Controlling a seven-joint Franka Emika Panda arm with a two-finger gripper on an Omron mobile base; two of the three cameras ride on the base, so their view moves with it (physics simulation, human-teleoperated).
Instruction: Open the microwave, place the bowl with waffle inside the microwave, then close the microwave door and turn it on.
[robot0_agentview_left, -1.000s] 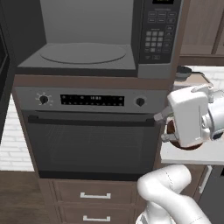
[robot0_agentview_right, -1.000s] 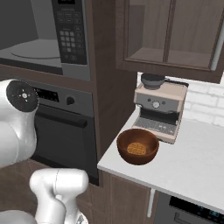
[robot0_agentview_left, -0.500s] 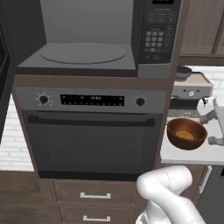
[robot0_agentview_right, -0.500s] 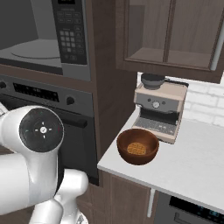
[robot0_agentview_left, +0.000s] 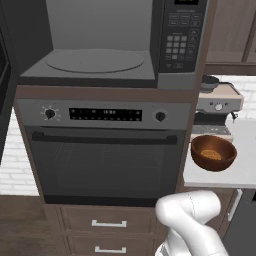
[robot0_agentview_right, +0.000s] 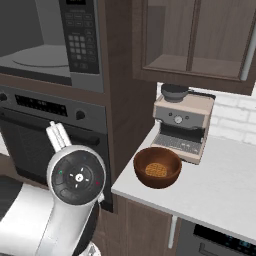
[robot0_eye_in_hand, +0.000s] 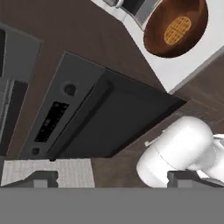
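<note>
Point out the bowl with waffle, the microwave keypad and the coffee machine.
bowl with waffle (robot0_agentview_right: 157, 167): right base view, on the waffle inside.
microwave keypad (robot0_agentview_left: 180, 45): left base view, middle of the button grid.
coffee machine (robot0_agentview_right: 180, 125): right base view, on its front panel.

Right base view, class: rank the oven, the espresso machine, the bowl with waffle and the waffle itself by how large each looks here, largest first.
1. Oven, though partly cut off and hidden by the arm.
2. Espresso machine.
3. Bowl with waffle, slightly smaller but nearer the camera, so unsure.
4. Waffle.

no legible text, keypad markings blurred
</note>
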